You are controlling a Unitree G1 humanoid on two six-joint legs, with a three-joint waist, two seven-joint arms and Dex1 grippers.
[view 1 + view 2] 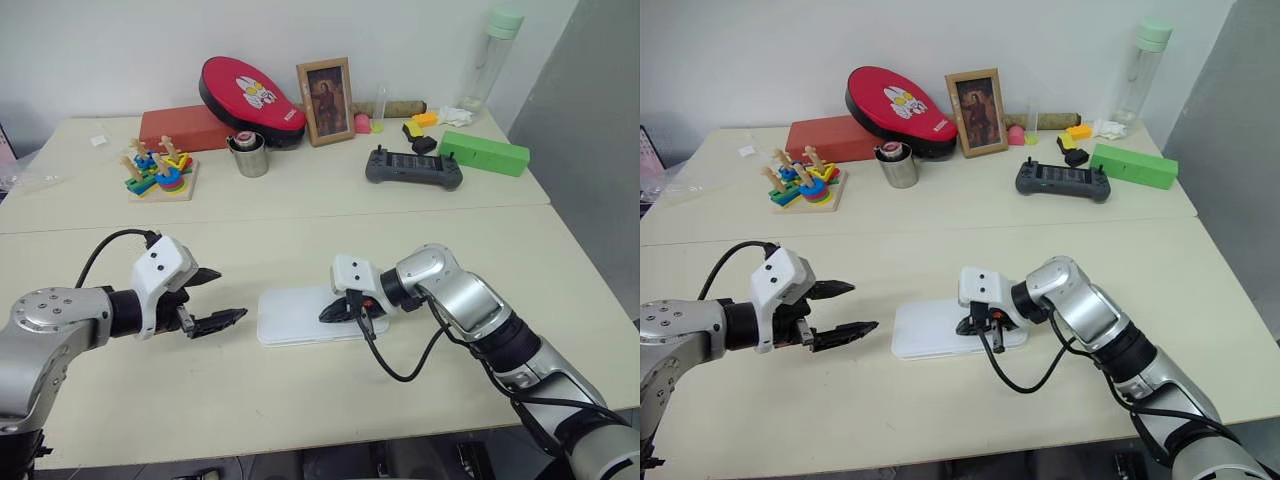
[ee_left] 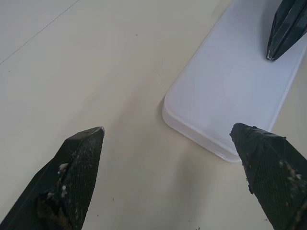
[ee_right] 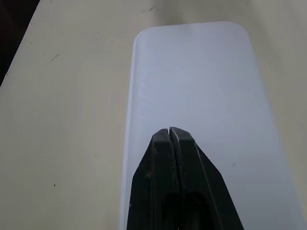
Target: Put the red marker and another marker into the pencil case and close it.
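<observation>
Right end effector (image 1: pixel 328 313) closed over pencil case (image 1: pixel 295 315) lid — left end effector (image 1: pixel 222 296) wide open, empty.

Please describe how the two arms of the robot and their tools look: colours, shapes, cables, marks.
Both arms are silver-grey metal with rounded joints and black segments. Each wrist carries a white boxy housing with small dark dots. The left tool and right tool each have two black, pointed, finely ribbed fingers; the left ones carry pale specks. A black cable loops beside each wrist.

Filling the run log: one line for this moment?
case: lid down | right gripper: shut, over lid | left gripper: open, beside case | markers: unseen
</observation>
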